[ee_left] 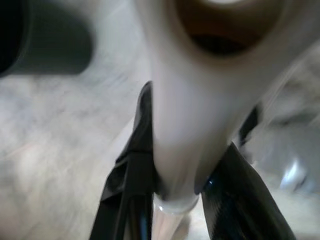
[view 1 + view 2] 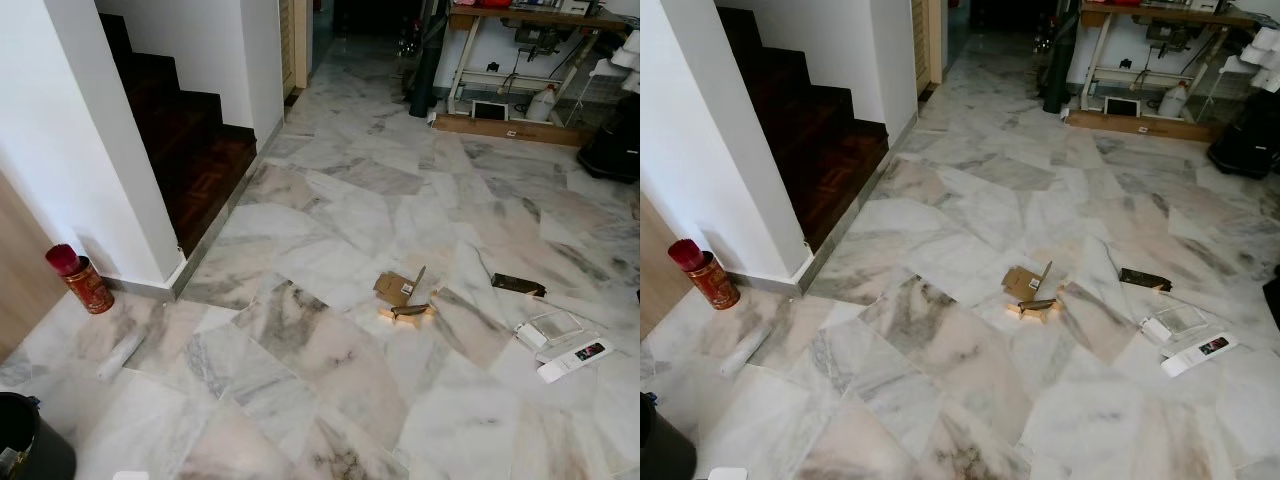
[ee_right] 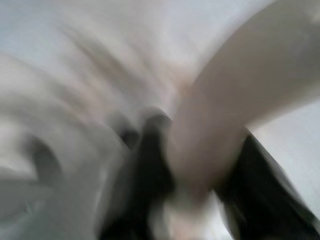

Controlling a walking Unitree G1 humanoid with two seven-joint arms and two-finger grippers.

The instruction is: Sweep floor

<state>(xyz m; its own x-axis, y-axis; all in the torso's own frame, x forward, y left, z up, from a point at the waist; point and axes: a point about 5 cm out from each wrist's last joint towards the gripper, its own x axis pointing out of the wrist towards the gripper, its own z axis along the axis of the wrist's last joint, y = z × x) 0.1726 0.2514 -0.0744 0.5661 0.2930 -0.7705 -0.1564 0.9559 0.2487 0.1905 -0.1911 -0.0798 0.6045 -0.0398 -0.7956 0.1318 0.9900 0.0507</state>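
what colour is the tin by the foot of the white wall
Red with a gold pattern and a dark red lid; the tin shows best in the left eye view.

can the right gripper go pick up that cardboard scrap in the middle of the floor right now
Probably not as things stand: the right gripper is already shut on a white handle, and the cardboard scrap lies well out ahead on the marble floor.

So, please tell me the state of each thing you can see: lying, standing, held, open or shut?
Cardboard piece: lying on the floor, flaps open.
Dark wrapper: lying flat.
Red tin: standing upright by the wall.
White handle: held in the left end effector.
Right end effector: shut on a white handle, blurred.
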